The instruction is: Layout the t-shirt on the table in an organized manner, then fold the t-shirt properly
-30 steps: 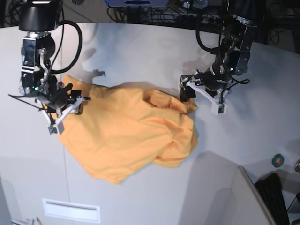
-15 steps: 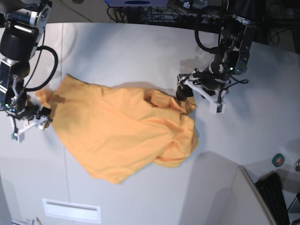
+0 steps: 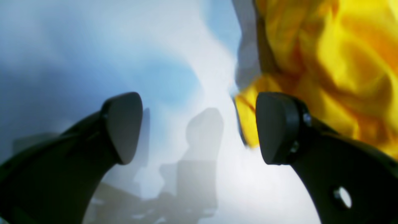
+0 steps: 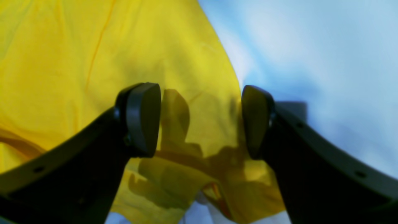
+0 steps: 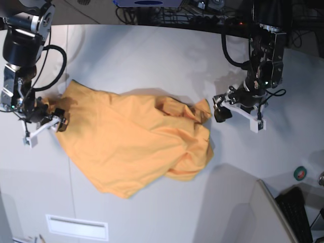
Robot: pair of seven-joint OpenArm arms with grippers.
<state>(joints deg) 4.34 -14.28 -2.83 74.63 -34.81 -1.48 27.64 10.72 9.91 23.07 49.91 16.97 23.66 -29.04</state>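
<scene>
**Odds and ends around the edges**

A small green roll of tape (image 5: 300,172) sits far right, with a black keyboard (image 5: 298,212) poking in at the corner just below it. A grey panel (image 5: 243,212) slants up beside that. Near the front edge lies a white rectangular label (image 5: 77,227) (blank, as far as I can tell). Cables (image 5: 167,12) tangle along the back.

Your t-shirt (image 5: 136,142) lies rumpled at the middle of the tabletop (image 5: 152,55). Your right hand (image 5: 44,124) sits at its 9 o'clock edge, over the cloth. Your left hand (image 5: 238,115) sits at 3 o'clock, just beside the bunched corner, a little above bare tabletop.
</scene>
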